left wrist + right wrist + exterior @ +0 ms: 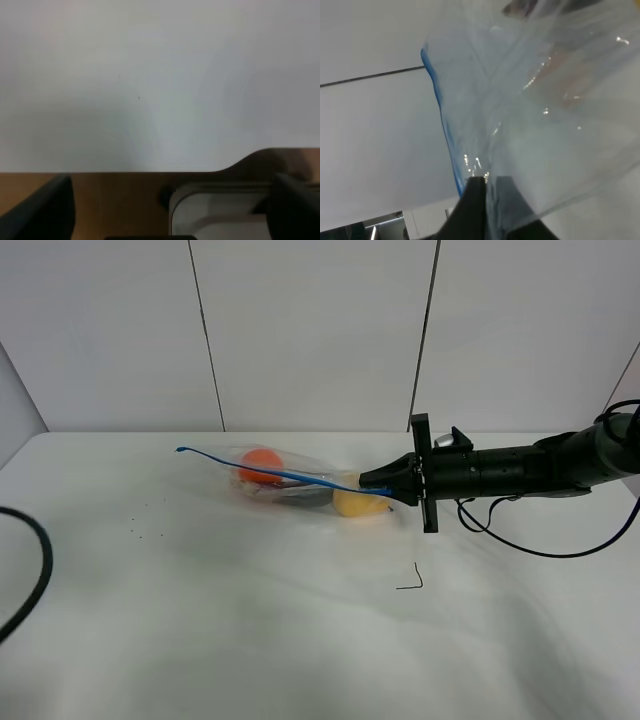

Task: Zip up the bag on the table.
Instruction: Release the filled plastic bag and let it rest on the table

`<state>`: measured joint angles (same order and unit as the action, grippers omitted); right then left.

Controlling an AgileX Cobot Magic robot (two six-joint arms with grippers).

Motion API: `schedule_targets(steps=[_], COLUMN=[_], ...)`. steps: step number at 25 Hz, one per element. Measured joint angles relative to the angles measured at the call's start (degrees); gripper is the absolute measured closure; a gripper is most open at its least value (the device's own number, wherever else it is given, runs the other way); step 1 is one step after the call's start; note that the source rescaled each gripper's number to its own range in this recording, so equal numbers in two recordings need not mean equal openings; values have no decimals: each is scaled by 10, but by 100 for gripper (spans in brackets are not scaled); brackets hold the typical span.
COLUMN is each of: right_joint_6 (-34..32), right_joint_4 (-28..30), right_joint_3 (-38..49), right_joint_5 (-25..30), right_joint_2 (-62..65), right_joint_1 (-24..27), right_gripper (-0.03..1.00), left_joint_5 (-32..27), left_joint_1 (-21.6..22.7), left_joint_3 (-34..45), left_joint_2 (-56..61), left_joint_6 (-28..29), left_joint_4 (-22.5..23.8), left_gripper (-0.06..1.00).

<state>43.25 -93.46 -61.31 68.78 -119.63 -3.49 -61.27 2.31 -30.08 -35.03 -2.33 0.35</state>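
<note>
The clear crinkly bag (300, 485) lies on the white table (300, 640), with an orange item, a dark one and a yellow one showing through it. Its blue zipper strip (290, 475) runs from the far left end to my right gripper (388, 483), which is shut on the strip's right end. The right wrist view shows the dark fingertips (475, 205) pinching the bag's (545, 100) blue edge (440, 110). My left gripper (170, 200) is out of the high view. In its wrist view the fingers (45, 210) stand wide apart, open, over the table's (150, 75) edge with nothing between them.
A small black bent mark (412, 580) and tiny dark specks (140, 530) lie on the table. A black cable (35, 570) curves in at the left edge. Beyond the table edge the left wrist view shows brown floor (120, 200) and a white rounded object (225, 215).
</note>
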Motion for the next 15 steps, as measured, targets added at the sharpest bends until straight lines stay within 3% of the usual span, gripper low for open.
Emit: schedule_targets(steps=[8, 15], right_joint_6=[0, 0], right_joint_4=[1, 1], right_joint_3=[0, 0], right_joint_5=[0, 0], right_joint_2=[0, 0], right_joint_1=[0, 0], right_gripper=[97, 97], left_joint_5=[7, 8], left_joint_1=[0, 0], left_joint_3=[13, 14], left_joint_2=[161, 193], left_joint_6=[0, 1], left_joint_4=[0, 0], left_gripper=[-5, -5])
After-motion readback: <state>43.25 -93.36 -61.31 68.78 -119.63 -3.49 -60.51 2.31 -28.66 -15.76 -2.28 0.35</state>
